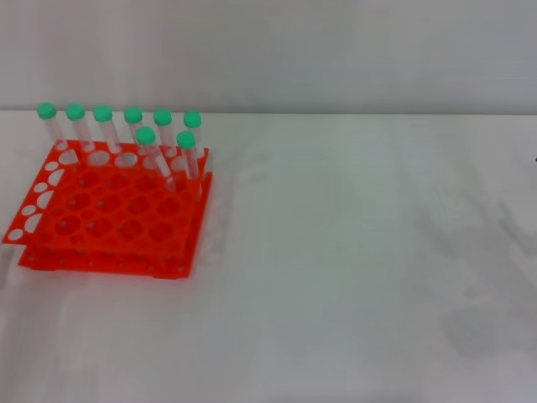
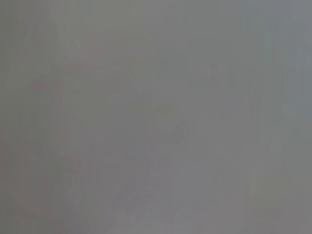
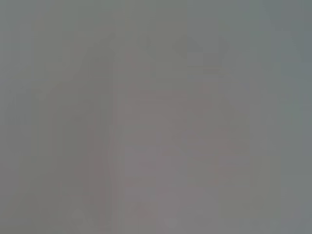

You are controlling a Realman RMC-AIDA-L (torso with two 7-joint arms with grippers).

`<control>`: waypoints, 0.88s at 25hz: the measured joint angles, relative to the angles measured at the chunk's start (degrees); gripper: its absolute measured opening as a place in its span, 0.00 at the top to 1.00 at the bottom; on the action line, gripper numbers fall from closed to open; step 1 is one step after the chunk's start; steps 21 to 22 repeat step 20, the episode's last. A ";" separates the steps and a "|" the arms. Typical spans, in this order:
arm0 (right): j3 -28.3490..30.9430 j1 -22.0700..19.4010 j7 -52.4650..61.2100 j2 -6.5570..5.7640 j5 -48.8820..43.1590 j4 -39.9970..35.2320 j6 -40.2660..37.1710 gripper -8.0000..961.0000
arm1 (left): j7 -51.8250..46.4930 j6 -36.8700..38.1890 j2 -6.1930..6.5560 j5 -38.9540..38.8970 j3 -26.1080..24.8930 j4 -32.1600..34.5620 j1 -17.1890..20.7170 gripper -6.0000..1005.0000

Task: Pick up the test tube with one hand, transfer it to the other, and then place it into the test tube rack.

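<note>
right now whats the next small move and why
Probably none toward a tube: all eight green-capped tubes already stand in the rack, none lies loose on the table, and neither arm shows in the head view. Best to hold and recheck.

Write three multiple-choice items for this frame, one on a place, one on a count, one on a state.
1. Where does the test tube rack stand on the table?
A. toward the robot's left
B. centre
C. toward the robot's right

2. How many green-capped tubes stand in the rack?
A. five
B. eight
C. twelve

3. How are the tubes placed?
A. lying on the table
B. held by a gripper
C. standing in holes along the rack's far side

Key: 1 A, the rack fills the left part of the head view. 2 B, six caps in the back row and two just in front. 3 C, all stand in the rack; no gripper shows in any view.
</note>
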 joint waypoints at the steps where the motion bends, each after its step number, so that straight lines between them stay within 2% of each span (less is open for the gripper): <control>1: 0.02 0.00 0.00 0.00 0.31 0.10 -0.04 0.17 | -0.01 0.00 0.01 0.05 0.00 0.06 -0.04 0.13; 22: 1.72 0.44 0.35 0.00 2.83 2.88 -1.07 0.16 | -0.17 -0.12 -0.38 0.05 0.02 -0.35 0.88 0.13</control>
